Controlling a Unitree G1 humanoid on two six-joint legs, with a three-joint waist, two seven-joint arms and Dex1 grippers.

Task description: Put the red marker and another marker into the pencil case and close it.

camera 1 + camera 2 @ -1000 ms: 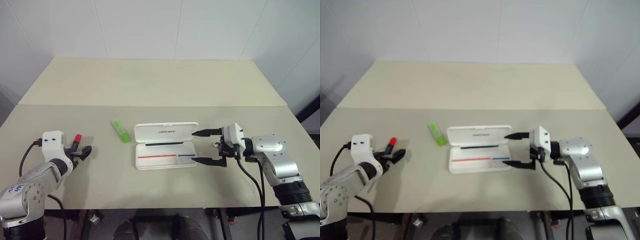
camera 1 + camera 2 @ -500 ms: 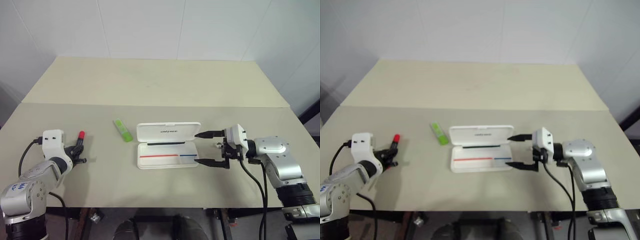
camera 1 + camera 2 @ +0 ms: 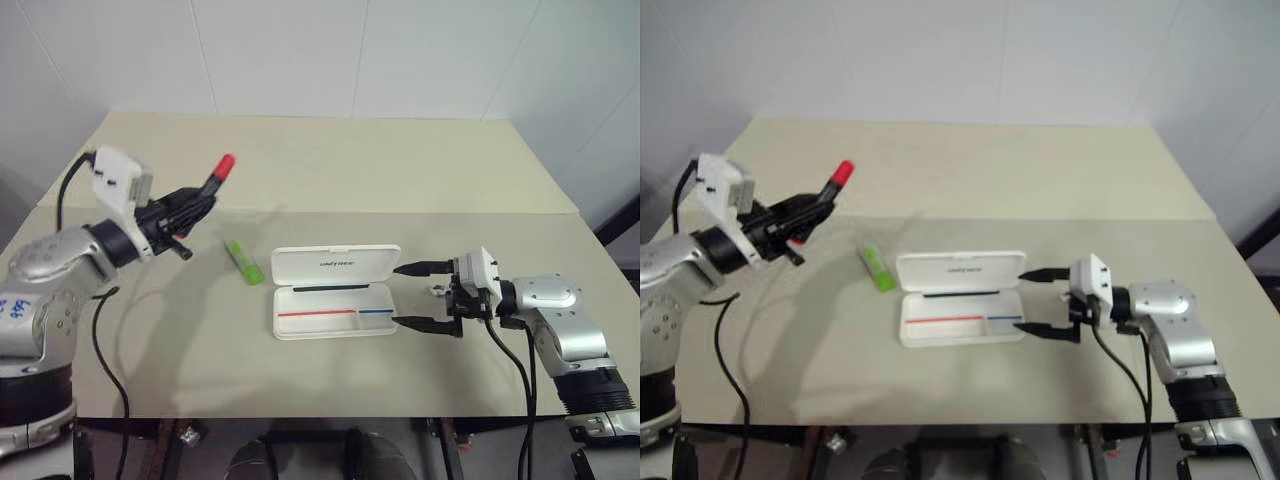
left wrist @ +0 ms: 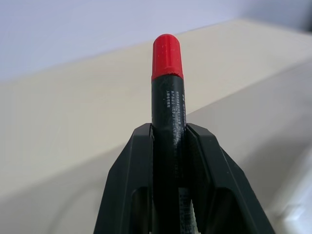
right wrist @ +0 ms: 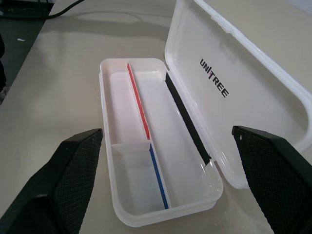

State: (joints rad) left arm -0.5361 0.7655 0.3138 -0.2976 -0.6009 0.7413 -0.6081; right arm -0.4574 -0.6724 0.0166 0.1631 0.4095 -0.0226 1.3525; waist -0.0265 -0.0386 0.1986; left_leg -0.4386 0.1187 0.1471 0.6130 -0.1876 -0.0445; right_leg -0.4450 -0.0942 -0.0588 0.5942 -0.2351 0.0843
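Here the left end effector (image 3: 190, 212) grips the red marker (image 3: 213, 178), cap protruding beyond its fingertips.

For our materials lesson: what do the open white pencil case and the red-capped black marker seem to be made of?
White pencil case: likely hard, glossy plastic, its thin walls translucent with soft reflections. Red-capped black marker: probably smooth moulded plastic, its cap faintly shiny.

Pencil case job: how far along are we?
Done: the flat white plastic pencil case lies open, nothing in it. In hand: the left gripper is shut on the slim black-and-red marker, raised above the table. Left: place it, add the chunky lime-green marker lying beside the case, close the lid.
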